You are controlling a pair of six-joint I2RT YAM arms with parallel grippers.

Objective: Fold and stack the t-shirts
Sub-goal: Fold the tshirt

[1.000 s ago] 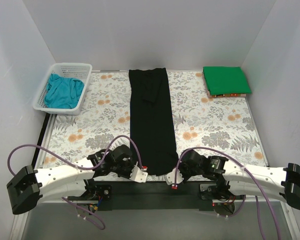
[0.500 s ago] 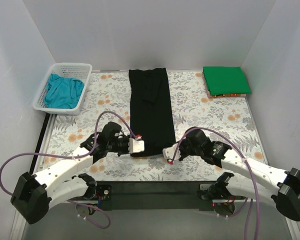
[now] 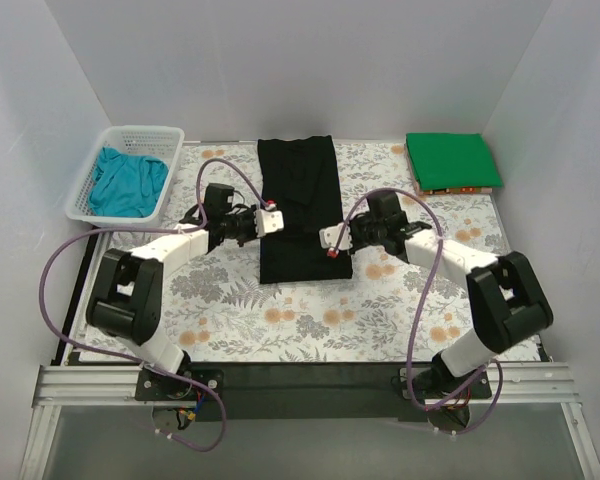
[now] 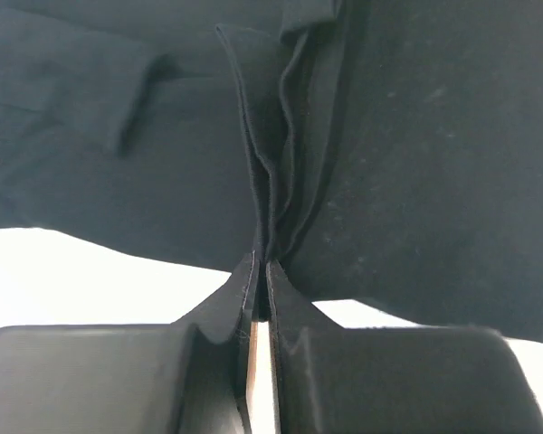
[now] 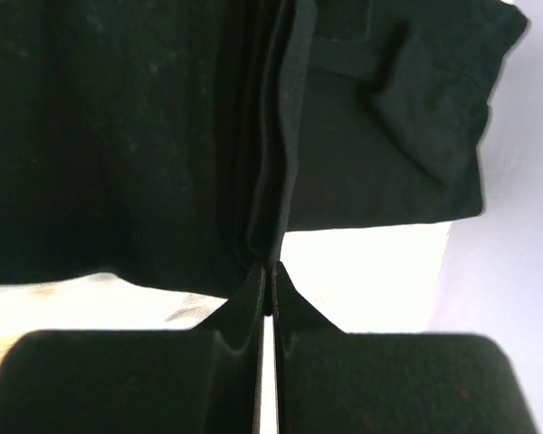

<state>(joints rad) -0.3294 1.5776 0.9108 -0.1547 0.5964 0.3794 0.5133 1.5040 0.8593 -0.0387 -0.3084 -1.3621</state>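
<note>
though the black t-shirt (image 3: 298, 190) now lies folded shorter, left tool (image 3: 271, 222) and right tool (image 3: 329, 240) stay clamped on it.

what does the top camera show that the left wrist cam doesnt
Only the top view: the basket holding the teal shirt, the folded green shirt, and the right gripper also gripping the black shirt. Only the left wrist view: the cloth's bunched layers pinched between shut jaws. Both: the left gripper clamped on the black shirt's edge.
</note>
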